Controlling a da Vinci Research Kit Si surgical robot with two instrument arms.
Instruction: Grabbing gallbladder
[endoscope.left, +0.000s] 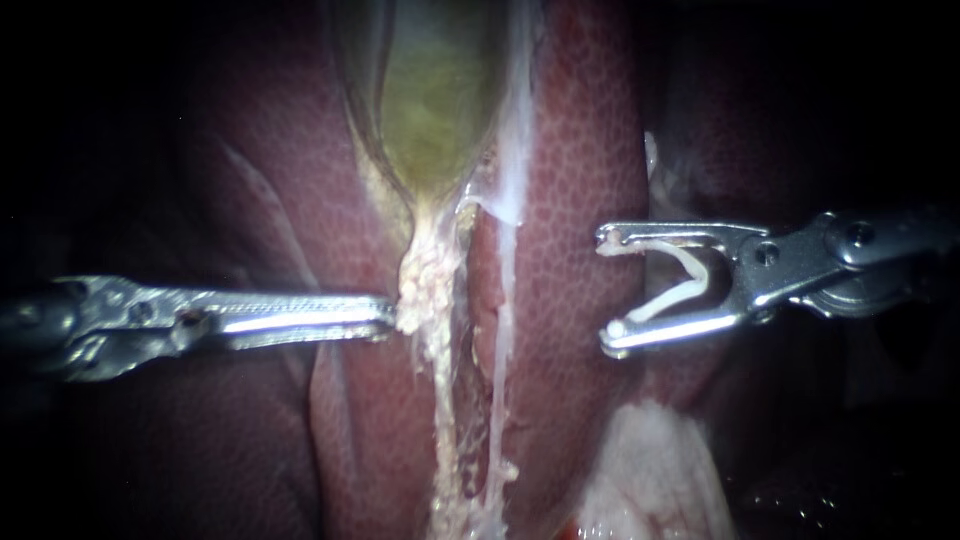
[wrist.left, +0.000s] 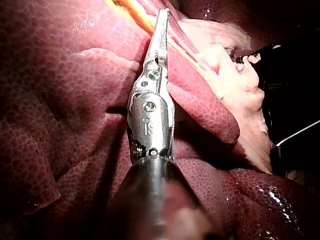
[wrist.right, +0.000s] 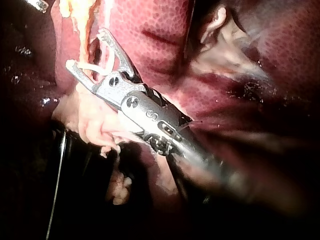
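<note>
Endoscope view. Gallbladder at 12 o'clock: greenish, translucent, tapering to a narrow neck near centre. It lies in a groove of the dark red liver. From the neck a pale, crumbly strand runs toward 6 o'clock.

Left instrument comes in from 9 o'clock, shaft level. Its jaws lie together, with the tip pressed against the strand just below the neck. Whether any tissue is pinched at the very tip does not show. It is not on the green body of the gallbladder. In the left wrist view the jaws are also closed, the tip against yellowish tissue.

Right instrument comes in from 3 o'clock, over the liver and well apart from the strand. Its jaws are spread wide and carry an open white clip, one leg lying along each jaw. The right wrist view shows the same, clip seated between the jaws.

Whitish fatty tissue lies at 5 o'clock.
</note>
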